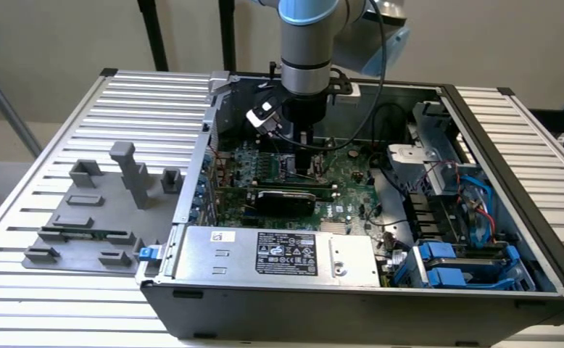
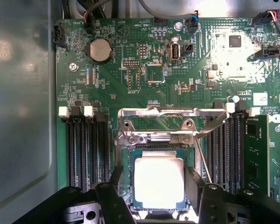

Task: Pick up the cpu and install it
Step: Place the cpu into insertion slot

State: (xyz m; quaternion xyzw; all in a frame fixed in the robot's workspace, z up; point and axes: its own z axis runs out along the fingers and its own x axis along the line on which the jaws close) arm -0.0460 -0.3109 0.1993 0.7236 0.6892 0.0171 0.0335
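Table [image 1: 40, 145] was slatted aluminium, with the open computer case [image 1: 359, 308] sitting on it across the middle and the exterior view's right. Arm [image 1: 309, 43] stood vertical, its wrist down inside the case over the far half of the board. Along the case's near wall I saw the silver power supply [image 1: 282, 254], black label up. Outside the case, on the exterior view's left, a grey fixture plate [image 1: 84, 225] lay flat on the table with several grey blocks standing on it. Blue drive caddies [image 1: 446, 264] sat in the case's near corner on the exterior view's right. From the wrist I had the green motherboard [image 2: 130, 70] square-on, with black memory slots [image 2: 84, 149] on both sides of the socket and one green memory module [image 2: 256, 154] seated on one side. The socket's metal load frame [image 2: 170, 123] was swung open, clear of the chip. Gripper [image 2: 154, 170] hung right over the socket, jaws apart, with one black finger [image 2: 117, 186] close beside each of two opposite edges of the cpu [image 2: 158, 184]. Contact I couldn't confirm. The cpu lay flat inside the socket, silver lid up. The coin cell [image 2: 99, 50] was beyond the load frame and well apart from the socket.
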